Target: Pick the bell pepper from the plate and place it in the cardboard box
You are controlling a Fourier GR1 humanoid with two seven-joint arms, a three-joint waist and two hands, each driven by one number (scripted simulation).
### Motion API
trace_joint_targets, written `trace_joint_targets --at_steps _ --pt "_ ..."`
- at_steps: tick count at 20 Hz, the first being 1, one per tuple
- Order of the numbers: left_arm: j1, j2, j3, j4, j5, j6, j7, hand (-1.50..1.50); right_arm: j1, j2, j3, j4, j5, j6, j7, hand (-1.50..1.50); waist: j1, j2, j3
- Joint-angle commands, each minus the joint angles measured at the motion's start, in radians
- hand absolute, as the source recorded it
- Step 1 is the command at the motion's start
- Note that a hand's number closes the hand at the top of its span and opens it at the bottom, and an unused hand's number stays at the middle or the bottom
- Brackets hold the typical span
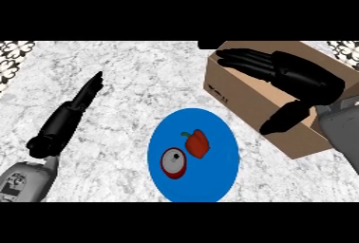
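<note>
Head view: my right hand (280, 71), fingers spread wide and holding nothing, hovers over the cardboard box (242, 97); bell pepper (198, 142) (on its plate (210, 185)) awaits — reach next.

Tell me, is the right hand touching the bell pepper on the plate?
Apart. The head view shows the right hand over the cardboard box, blue plate showing between it and the bell pepper.

Two grey forearms with rounded casings; left hand (64, 118) and right hand (291, 78) are glossy black, segmented fingers.
</note>
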Motion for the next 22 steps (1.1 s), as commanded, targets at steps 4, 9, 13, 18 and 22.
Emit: trace_joint_targets --at_steps 4,9,13,18,22 --pt "0.009 0.0 0.018 0.048 -0.012 -0.021 -0.041 0.0 -0.098 0.02 0.198 -0.132 0.199 0.126 0.212 -1.5 -0.003 -0.003 -0.001" --pt "-0.011 -0.006 0.033 0.034 -0.009 -0.036 -0.018 0.0 -0.078 0.083 0.294 -0.271 0.286 0.212 0.414 -1.5 -0.012 -0.004 0.0" --pt "-0.017 0.011 0.084 0.018 0.012 -0.054 0.002 0.0 -0.064 0.137 0.301 -0.39 0.271 0.353 0.595 -1.5 -0.013 -0.007 0.0" --pt "0.015 -0.03 0.051 -0.014 -0.031 -0.05 0.025 0.0 -0.014 0.27 0.35 -0.396 0.324 0.439 0.774 -1.5 -0.008 -0.004 0.001" --pt "-0.012 -0.063 0.049 -0.026 -0.065 -0.057 0.055 0.0 0.01 0.334 0.336 -0.347 0.383 0.468 0.761 -1.5 -0.007 -0.001 0.001"
